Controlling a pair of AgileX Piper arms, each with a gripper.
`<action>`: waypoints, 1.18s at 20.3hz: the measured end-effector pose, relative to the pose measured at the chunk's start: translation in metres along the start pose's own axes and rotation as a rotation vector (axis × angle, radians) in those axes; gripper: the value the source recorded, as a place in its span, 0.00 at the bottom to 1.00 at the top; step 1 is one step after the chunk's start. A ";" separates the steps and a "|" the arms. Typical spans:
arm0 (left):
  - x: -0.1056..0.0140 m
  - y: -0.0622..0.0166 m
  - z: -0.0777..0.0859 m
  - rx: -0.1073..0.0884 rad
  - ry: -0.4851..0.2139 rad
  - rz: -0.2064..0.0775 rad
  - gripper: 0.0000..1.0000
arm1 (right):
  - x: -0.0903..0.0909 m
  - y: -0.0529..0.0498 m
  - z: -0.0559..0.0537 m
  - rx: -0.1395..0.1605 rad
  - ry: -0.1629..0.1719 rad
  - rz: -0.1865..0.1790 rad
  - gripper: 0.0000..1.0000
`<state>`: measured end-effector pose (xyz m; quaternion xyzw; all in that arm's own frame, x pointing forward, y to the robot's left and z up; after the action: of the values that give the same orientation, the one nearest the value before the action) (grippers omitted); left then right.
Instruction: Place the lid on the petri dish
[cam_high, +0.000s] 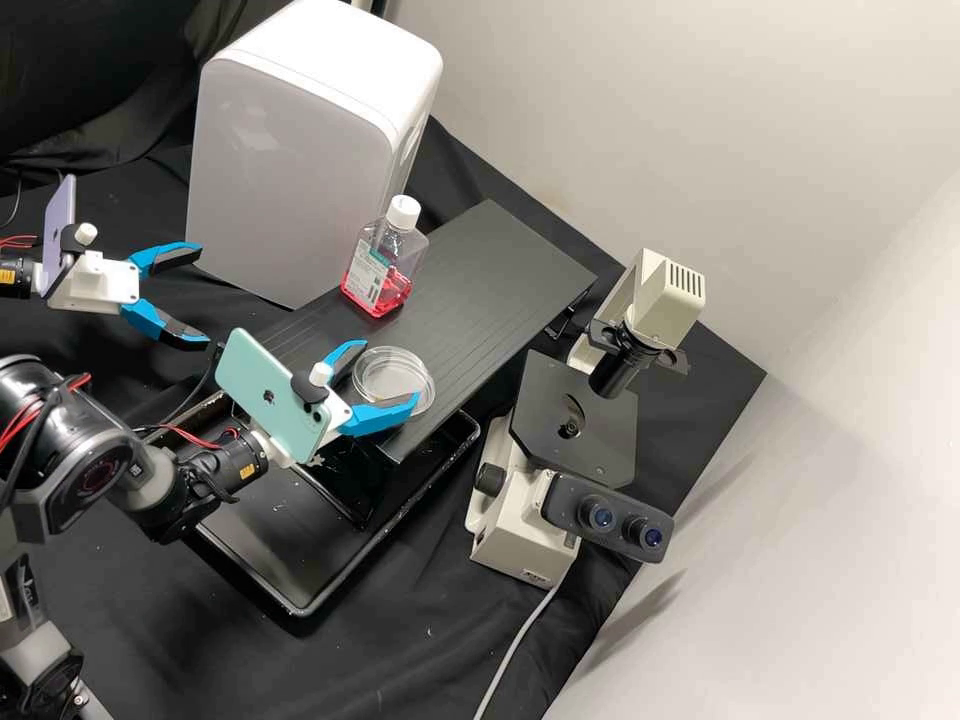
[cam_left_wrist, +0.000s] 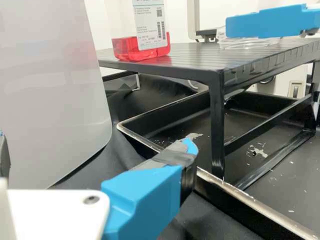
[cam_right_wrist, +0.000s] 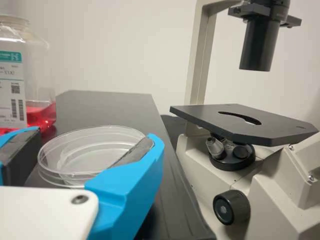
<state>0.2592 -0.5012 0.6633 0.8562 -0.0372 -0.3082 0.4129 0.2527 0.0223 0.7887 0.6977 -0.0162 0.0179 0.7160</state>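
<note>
A clear round petri dish (cam_high: 408, 372) sits near the front edge of the black raised shelf (cam_high: 480, 290). I cannot tell a lid apart from its base. My right gripper (cam_high: 388, 374) is mostly closed, with one blue finger on each side of the dish (cam_right_wrist: 92, 152) and a small gap to the rim. In the left wrist view one of its fingers (cam_left_wrist: 270, 20) hangs just above the dish (cam_left_wrist: 245, 42). My left gripper (cam_high: 203, 296) stands open and empty at the left, beside the white box, well away from the dish; one of its fingers (cam_left_wrist: 170, 165) points toward the shelf leg.
A flask of red liquid (cam_high: 385, 262) stands on the shelf behind the dish. A tall white box (cam_high: 300, 140) is at the back left. A microscope (cam_high: 580, 440) stands right of the shelf. Under the shelf lies a black tray (cam_high: 330, 560).
</note>
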 end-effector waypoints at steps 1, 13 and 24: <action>0.000 0.0000 0.000 0.000 0.000 0.000 1.00 | -0.001 -0.002 0.000 0.002 0.004 -0.006 0.00; 0.000 0.0000 0.000 0.000 -0.001 0.000 1.00 | -0.002 0.004 0.008 0.017 0.015 -0.014 0.00; 0.000 -0.0005 0.003 0.001 -0.012 -0.002 1.00 | 0.008 0.015 0.025 0.066 -0.035 0.030 0.00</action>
<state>0.2575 -0.5033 0.6612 0.8548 -0.0391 -0.3135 0.4118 0.2596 -0.0021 0.8047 0.7207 -0.0383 0.0169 0.6920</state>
